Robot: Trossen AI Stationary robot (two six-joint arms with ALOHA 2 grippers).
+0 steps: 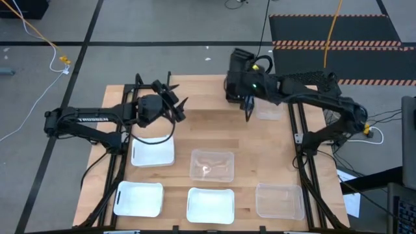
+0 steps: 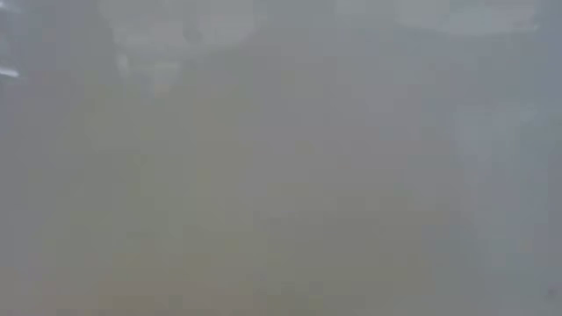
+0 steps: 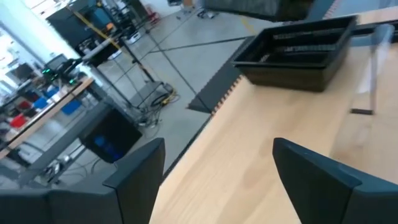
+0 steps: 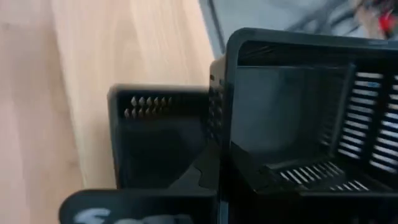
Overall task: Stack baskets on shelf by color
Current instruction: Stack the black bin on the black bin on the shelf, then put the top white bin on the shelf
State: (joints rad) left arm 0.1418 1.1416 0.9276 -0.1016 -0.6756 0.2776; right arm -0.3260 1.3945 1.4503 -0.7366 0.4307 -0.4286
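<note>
Tabletop point(image 1: 195, 133), 12 o'clock edge: right gripper point(image 1: 247, 110) clamps black slatted basket point(image 4: 305, 124), pending stacking; left gripper point(image 1: 172, 104) spread wide, empty.

Black basket point(image 3: 297, 53) on wood top, L hand point(image 3: 217, 180) fingers apart.

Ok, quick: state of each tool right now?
Left tool: open, empty, above the wooden shelf.
Right tool: shut on a black basket, gripping its wall at the shelf's far edge.
</note>
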